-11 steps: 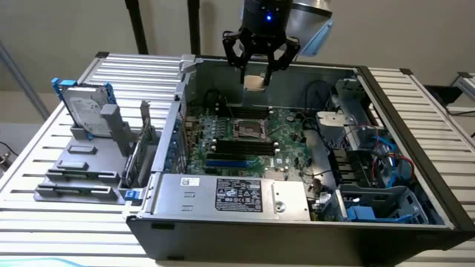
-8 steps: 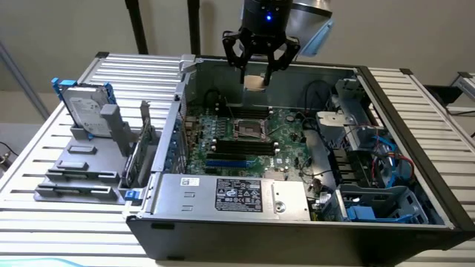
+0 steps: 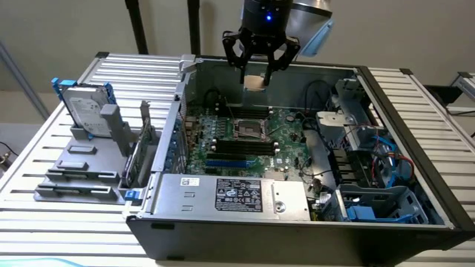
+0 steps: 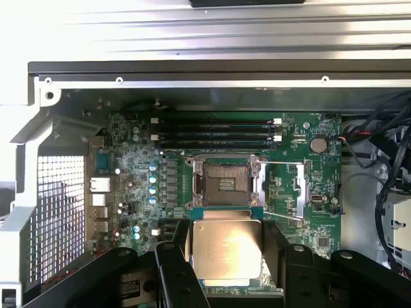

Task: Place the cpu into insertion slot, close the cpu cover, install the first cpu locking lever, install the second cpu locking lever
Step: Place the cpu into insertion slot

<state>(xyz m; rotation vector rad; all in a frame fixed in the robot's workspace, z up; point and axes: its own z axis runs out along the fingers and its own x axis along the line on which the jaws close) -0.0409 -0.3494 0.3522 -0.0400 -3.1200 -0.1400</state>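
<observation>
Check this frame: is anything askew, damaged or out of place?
Nothing stands out. The cpu sits squarely in the gripper, held above the green board, and the insertion slot lies open and empty.

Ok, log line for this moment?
tool: shut on cpu | position: raised over computer case | insertion slot: empty

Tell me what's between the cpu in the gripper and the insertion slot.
Nothing: the exterior view shows the gripper holding the cpu above the open case, with bare air down to the insertion slot.
</observation>
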